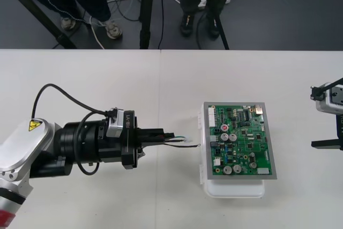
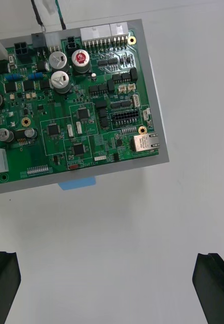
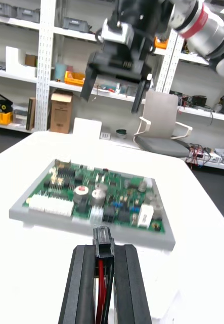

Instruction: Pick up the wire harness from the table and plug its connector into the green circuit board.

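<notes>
A plain matte table (image 1: pixel 80 89) lies below a strip of dark floor (image 1: pixel 268 9). From the front, the left gripper (image 1: pixel 170 137) reaches level across it, clamped on the wire harness (image 1: pixel 182 141), whose thin wires run lengthwise toward the green circuit board (image 1: pixel 242 140), ending just beside it. The rectangular board, studded with round metal cans, sits on a white base (image 1: pixel 236 189). The right gripper (image 1: pixel 322 116) hangs at the table's right edge; its wrist view shows black fingers (image 2: pixel 3 283) spread wide, holding nothing. The left wrist view shows blocky fingers (image 3: pixel 84 288) closed on red and black wires, the black plug (image 3: pixel 103 238) at their tips facing the board.
</notes>
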`<control>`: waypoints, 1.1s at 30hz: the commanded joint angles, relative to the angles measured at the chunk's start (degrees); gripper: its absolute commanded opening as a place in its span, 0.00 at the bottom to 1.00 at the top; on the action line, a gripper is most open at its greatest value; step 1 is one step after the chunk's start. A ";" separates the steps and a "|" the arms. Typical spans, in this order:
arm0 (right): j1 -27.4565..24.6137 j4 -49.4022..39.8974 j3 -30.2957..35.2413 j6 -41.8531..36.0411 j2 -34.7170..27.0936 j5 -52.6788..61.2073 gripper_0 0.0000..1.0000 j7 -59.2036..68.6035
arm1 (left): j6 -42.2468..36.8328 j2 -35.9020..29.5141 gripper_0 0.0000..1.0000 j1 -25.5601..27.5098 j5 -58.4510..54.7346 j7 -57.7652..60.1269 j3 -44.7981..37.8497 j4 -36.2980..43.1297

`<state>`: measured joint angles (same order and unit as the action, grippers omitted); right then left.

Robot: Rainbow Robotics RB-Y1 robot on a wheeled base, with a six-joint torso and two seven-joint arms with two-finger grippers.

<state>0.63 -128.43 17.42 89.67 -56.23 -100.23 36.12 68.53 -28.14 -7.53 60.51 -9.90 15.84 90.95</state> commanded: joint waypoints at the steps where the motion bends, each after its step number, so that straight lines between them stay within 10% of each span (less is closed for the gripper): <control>1: -0.02 -1.30 -0.90 0.33 -2.05 0.03 1.00 -4.22 | 1.96 0.28 0.00 -5.13 -2.85 -10.14 3.32 -5.34; 19: -0.02 -1.30 -0.90 0.33 -1.26 3.37 1.00 -9.05 | 13.12 3.62 0.00 -15.94 -4.52 -20.69 5.26 -25.91; 33: -0.02 -1.30 -0.90 0.33 -0.11 3.19 1.00 -11.60 | 14.88 6.16 0.00 -16.20 -5.93 -26.93 5.26 -25.65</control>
<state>0.64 -128.56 17.15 89.70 -56.22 -97.56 27.04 79.84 -23.79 -21.57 55.89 -30.67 20.45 64.26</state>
